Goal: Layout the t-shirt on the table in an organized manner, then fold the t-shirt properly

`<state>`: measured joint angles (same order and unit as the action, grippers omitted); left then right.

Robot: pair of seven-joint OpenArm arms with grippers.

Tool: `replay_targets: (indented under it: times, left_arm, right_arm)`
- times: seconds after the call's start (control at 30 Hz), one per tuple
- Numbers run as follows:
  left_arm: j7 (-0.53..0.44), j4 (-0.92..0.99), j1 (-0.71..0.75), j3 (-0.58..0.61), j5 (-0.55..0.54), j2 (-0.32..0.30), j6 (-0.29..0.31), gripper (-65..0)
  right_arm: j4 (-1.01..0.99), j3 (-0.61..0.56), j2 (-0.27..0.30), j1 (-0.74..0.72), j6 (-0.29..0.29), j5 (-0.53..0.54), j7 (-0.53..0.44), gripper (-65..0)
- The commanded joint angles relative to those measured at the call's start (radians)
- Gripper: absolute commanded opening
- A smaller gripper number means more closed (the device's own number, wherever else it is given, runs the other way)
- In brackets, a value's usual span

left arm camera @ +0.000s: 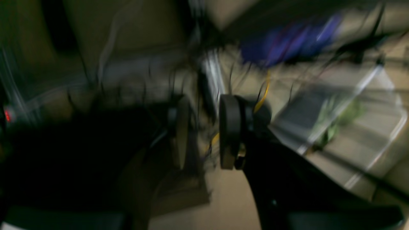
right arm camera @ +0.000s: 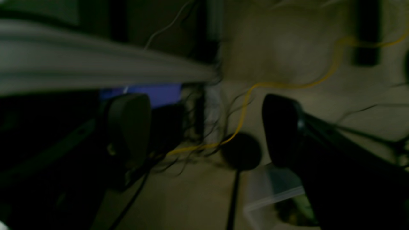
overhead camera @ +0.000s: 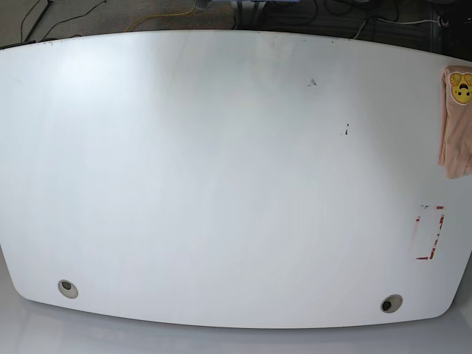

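The base camera looks straight down on the whole worktop (overhead camera: 221,184) from high above. Both wrist cameras peer past their own hands at blurred floor and a shared yellow cable (right arm camera: 243,108).

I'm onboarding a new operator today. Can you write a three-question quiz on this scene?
1. True or false: the t-shirt lies spread flat in the middle of the table.
2. Which gripper stands wider open: A the left gripper, or B the right gripper?
3. Fill in: the print on the shirt is a yellow ____.

Key: 1 false, it lies folded at the base view's right edge. 2 B. 3 bear.
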<state>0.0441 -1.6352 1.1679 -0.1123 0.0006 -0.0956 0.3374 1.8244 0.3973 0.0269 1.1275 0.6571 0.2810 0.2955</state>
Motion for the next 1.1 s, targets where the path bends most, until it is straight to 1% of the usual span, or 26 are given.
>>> replay_targets:
  times: [0.0,0.27,0.5,0.8,0.9,1.0,1.07]
  left_arm:
    - [-0.023,0.056,-0.036,0.0,-0.009,-0.005,0.004,-49.9]
    - [-0.022,0.298,-0.214,0.003,-0.009,-0.028,0.004,-49.6]
    - [-0.022,0.49,-0.368,0.006,-0.006,-0.028,0.004,-49.4]
    - [-0.019,0.741,-0.547,0.004,-0.003,-0.037,0.004,-49.4]
    - [-0.019,0.847,-0.622,0.004,-0.003,-0.053,0.004,-49.4]
    - [-0.019,0.946,-0.685,0.006,-0.003,-0.054,0.004,-49.4]
    - [-0.02,1.008,-0.728,0.006,-0.003,-0.054,0.004,-49.4]
  right_arm:
    - [-0.038,-0.004,0.011,-0.007,0.007,-0.009,-0.019,-13.2]
    - [-0.277,-0.061,0.011,-0.128,0.007,-0.131,-0.022,-13.2]
    - [-0.523,-0.073,0.014,-0.267,0.003,-0.182,-0.023,-13.3]
    - [-0.779,-0.071,0.031,-0.413,-0.001,-0.279,-0.132,-13.3]
    - [-0.851,-0.07,0.032,-0.465,-0.03,-0.3,-0.135,-13.3]
    - [-0.912,-0.073,0.046,-0.51,-0.07,-0.308,-0.137,-13.3]
    - [-0.949,-0.073,0.049,-0.533,-0.082,-0.308,-0.138,-13.3]
